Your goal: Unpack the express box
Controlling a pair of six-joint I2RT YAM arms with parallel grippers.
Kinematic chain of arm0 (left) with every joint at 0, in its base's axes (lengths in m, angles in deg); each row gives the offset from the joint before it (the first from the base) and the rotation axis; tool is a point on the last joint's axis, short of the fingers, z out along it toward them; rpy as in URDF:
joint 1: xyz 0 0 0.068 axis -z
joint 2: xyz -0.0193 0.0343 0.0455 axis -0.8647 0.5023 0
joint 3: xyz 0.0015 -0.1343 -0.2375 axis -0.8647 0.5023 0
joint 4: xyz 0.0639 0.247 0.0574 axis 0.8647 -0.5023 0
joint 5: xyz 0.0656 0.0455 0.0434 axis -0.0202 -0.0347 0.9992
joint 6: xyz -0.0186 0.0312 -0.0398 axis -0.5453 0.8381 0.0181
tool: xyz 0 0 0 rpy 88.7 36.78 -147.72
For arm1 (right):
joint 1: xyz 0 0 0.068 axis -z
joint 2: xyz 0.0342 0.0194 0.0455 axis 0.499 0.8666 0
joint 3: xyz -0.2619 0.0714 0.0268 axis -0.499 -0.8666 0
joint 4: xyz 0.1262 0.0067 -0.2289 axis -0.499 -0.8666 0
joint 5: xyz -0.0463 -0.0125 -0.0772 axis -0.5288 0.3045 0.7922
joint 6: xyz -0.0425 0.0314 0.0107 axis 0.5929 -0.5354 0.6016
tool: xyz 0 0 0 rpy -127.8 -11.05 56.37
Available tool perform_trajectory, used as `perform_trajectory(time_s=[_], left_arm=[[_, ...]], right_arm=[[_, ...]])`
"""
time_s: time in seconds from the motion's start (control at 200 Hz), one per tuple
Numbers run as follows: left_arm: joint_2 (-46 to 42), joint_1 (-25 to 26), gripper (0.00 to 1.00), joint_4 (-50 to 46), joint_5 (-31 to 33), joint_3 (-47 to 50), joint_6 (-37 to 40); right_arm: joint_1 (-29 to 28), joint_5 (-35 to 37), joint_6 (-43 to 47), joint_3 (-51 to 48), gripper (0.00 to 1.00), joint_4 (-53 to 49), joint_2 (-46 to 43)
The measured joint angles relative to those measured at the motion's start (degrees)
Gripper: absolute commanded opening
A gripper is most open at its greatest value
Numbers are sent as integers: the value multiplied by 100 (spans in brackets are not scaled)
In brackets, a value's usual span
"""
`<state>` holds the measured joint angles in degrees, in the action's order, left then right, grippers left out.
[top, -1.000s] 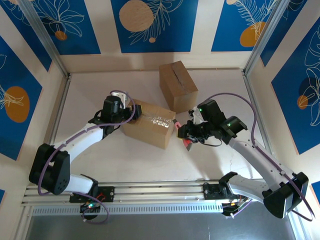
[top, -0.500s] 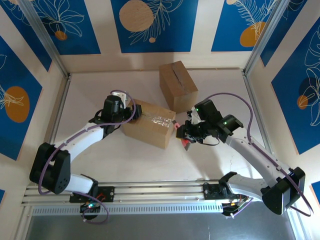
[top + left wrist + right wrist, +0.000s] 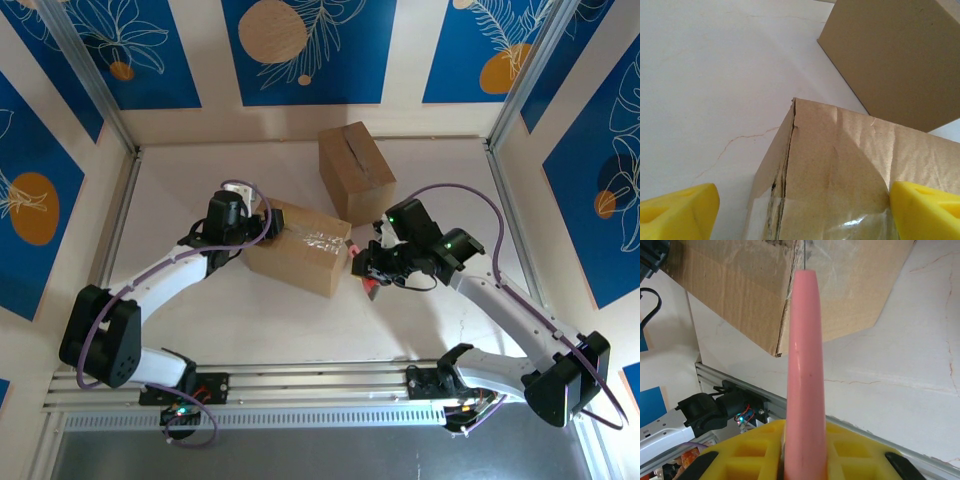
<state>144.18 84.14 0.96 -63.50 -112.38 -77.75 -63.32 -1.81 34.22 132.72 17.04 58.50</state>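
Right pincer [image 3: 364,268] with cutter [image 3: 804,365] nearer box [image 3: 300,250]

Matt brown cardboard box [image 3: 297,252] with a glossy clear tape strip [image 3: 860,227]; smooth pink plastic tool [image 3: 805,365].

Two cardboard boxes [image 3: 296,247], one pink tool [image 3: 804,365], two robot arms [image 3: 170,270].

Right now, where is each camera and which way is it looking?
Top external: above, behind; looks down on left arm, right arm, taped box, second box.
Left wrist: faces the taped box between the left gripper's open yellow fingers.
Right wrist: looks along the pink tool in the right gripper.
All share the taped box.
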Motion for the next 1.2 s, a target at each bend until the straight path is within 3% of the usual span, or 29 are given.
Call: perform_trajectory(time_s=[1.201], left_arm=[[57,0,88,17,0,-28,-15]], right_arm=[[0,144,2,153,0,39,234]])
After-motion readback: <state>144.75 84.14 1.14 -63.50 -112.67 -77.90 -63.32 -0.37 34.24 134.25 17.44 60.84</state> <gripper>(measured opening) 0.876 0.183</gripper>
